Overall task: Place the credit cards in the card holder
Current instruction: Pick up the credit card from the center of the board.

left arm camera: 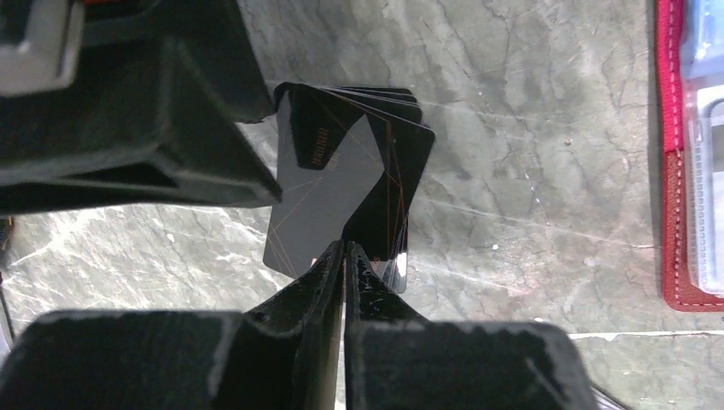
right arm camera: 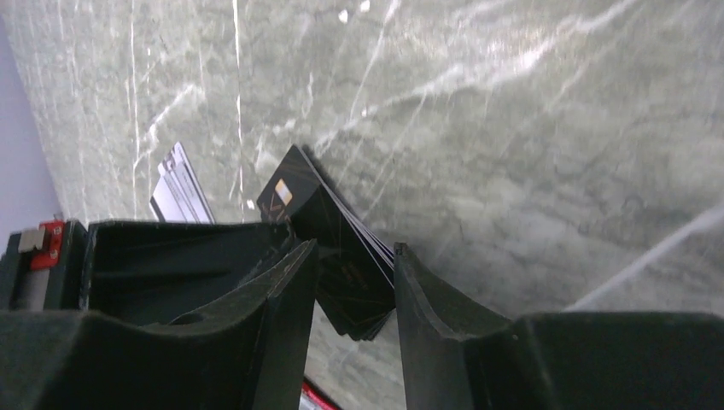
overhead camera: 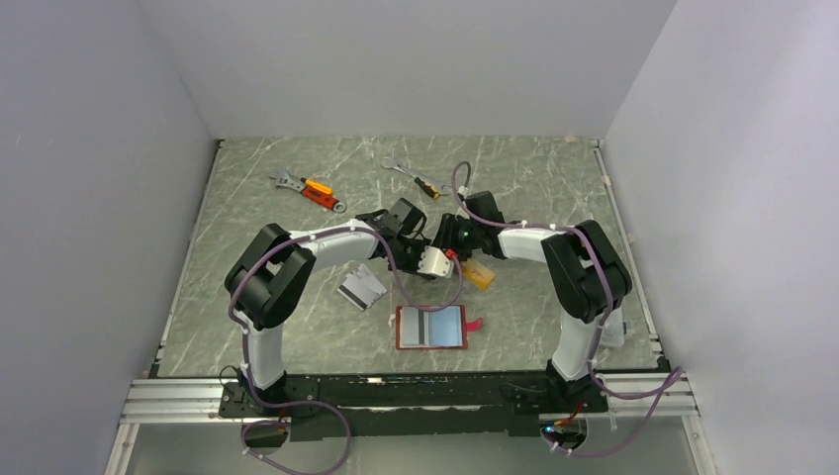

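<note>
My left gripper (left arm camera: 344, 246) is shut on the lower edge of a fanned stack of black credit cards (left arm camera: 341, 175), held above the table. My right gripper (right arm camera: 354, 249) is open, with its fingers on either side of the same black stack (right arm camera: 359, 282). In the top view both grippers meet at mid-table, left (overhead camera: 425, 247) and right (overhead camera: 452, 236), and hide the black cards. Silver-grey cards (overhead camera: 361, 287) lie left of them. An orange-gold card (overhead camera: 479, 274) lies to the right. The red card holder (overhead camera: 431, 327) lies open nearer the bases, pale pockets up.
Two wrenches (overhead camera: 311, 189) (overhead camera: 417, 181) lie at the back of the marble table. The card holder's red edge (left arm camera: 674, 171) shows at the right of the left wrist view. The silver-grey cards (right arm camera: 179, 192) also show in the right wrist view.
</note>
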Available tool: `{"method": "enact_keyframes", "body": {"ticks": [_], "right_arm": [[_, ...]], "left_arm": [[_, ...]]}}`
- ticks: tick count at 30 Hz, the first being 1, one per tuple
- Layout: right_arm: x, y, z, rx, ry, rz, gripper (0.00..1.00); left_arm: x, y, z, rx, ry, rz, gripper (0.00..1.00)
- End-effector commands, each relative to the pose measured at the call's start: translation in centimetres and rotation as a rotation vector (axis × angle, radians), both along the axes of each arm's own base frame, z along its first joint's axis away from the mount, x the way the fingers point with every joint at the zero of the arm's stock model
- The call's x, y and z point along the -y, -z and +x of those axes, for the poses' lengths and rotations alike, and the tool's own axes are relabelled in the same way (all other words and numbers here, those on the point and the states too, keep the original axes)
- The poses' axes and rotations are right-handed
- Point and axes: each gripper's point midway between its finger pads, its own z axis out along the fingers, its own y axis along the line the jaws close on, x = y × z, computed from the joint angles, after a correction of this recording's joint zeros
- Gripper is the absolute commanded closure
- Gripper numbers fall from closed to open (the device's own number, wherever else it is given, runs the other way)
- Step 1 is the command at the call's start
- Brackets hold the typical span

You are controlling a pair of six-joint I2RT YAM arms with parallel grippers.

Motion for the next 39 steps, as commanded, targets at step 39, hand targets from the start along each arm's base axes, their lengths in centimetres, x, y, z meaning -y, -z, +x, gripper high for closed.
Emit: {"method": "enact_keyframes", "body": {"ticks": [39], "right_arm": [[1.0,0.7,-3.9,-0.086,0.036,0.003,0.63]], "left_arm": [[-2.3,-1.4,-1.6,-0.054,-0.011,-0.024,0.91]]}}
